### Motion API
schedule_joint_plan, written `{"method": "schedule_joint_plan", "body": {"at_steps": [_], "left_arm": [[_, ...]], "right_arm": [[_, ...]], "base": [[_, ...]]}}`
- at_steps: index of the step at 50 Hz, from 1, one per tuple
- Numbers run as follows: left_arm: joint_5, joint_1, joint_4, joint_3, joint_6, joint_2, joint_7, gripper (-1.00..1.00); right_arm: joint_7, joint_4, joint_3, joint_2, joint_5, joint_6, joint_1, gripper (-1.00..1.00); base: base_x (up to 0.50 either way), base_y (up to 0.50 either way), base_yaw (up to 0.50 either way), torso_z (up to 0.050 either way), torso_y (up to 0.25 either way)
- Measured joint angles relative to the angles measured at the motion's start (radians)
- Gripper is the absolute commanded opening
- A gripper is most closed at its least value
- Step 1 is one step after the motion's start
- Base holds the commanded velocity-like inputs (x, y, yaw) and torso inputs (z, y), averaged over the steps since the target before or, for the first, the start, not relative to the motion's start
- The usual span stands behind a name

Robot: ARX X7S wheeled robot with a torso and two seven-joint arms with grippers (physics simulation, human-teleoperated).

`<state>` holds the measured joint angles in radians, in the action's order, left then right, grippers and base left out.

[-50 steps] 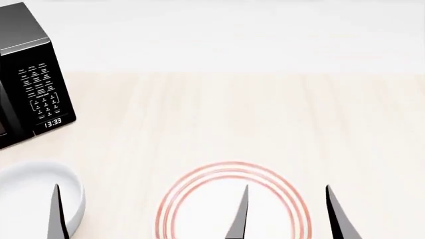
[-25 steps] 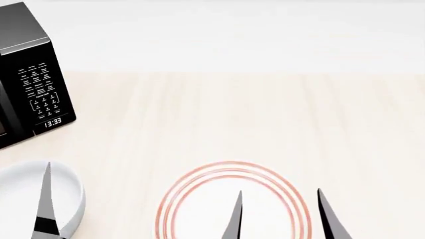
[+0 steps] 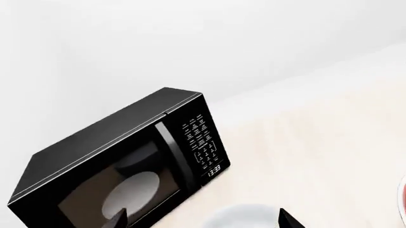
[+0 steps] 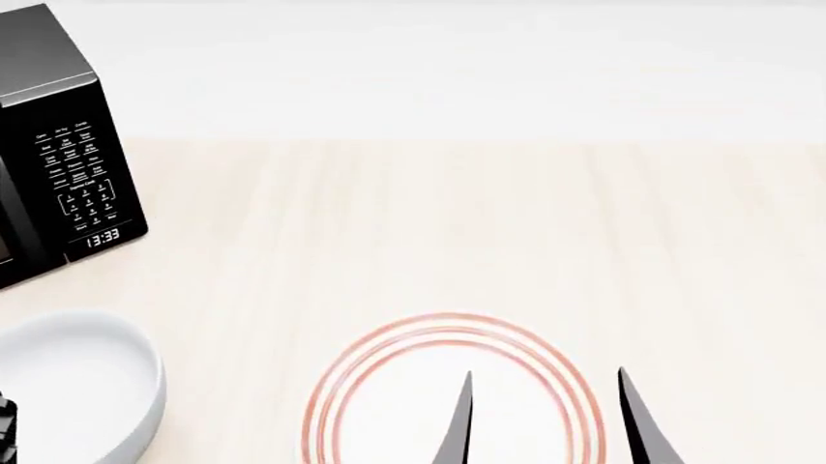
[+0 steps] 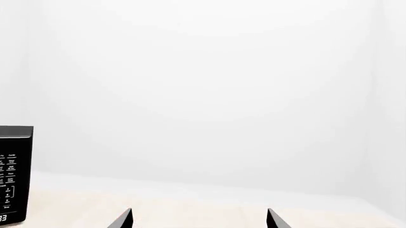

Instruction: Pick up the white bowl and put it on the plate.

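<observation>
The white bowl (image 4: 77,387) stands at the table's near left, upright and with nothing in it. The plate (image 4: 387,367), flat with red rings, lies to its right near the front edge. In the left wrist view my left gripper (image 3: 203,217) is open, and part of the bowl's rim (image 3: 244,216) shows between its two fingertips. In the head view only a dark bit of the left arm (image 4: 6,425) shows beside the bowl. My right gripper (image 4: 544,375) hangs open over the plate's right half, holding nothing; its tips also show in the right wrist view (image 5: 199,217).
A black microwave (image 4: 58,145) stands at the far left of the pale wooden table (image 4: 516,222), behind the bowl; it also shows as the microwave (image 3: 120,161) in the left wrist view. A white wall rises behind the table.
The left gripper's finger, seen over the bowl in the head view before, has gone out of that view at the lower left. The right gripper shifted slightly left, then held still.
</observation>
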<state>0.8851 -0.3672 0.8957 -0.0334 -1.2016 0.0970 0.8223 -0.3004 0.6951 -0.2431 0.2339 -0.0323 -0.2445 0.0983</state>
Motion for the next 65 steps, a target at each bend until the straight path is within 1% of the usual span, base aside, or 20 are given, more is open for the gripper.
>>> {"method": "schedule_joint_plan", "body": {"at_steps": [9, 19, 29, 39, 50, 65], "left_arm": [[-0.011, -0.067, -0.114, -0.081, -0.105, 0.014, 0.063, 1.00], [-0.072, -0.108, -0.249, -0.194, -0.114, 0.006, 0.059, 1.00], [-0.154, -0.132, -0.393, -0.299, -0.046, -0.019, -0.004, 1.00], [-0.219, -0.135, -0.517, -0.369, 0.038, -0.026, -0.086, 1.00], [-0.271, -0.127, -0.621, -0.411, 0.115, -0.025, -0.163, 1.00], [-0.328, -0.129, -0.737, -0.433, 0.194, -0.026, -0.250, 1.00]], "right_arm": [[-0.006, -0.004, -0.004, 0.004, -0.004, 0.004, 0.000, 1.00], [-0.011, -0.019, -0.008, 0.009, -0.009, 0.015, -0.001, 1.00], [-0.019, -0.028, -0.013, 0.016, -0.016, 0.020, -0.003, 1.00], [-0.030, -0.034, -0.019, 0.024, -0.022, 0.024, -0.005, 1.00], [-0.041, -0.039, -0.027, 0.033, -0.028, 0.028, -0.007, 1.00], [-0.053, -0.047, -0.035, 0.043, -0.039, 0.039, -0.008, 1.00]], "base": [[0.00, 0.00, 0.00, 0.000, 0.000], [0.00, 0.00, 0.00, 0.000, 0.000], [0.00, 0.00, 0.00, 0.000, 0.000], [0.00, 0.00, 0.00, 0.000, 0.000], [0.00, 0.00, 0.00, 0.000, 0.000], [0.00, 0.00, 0.00, 0.000, 0.000]]}}
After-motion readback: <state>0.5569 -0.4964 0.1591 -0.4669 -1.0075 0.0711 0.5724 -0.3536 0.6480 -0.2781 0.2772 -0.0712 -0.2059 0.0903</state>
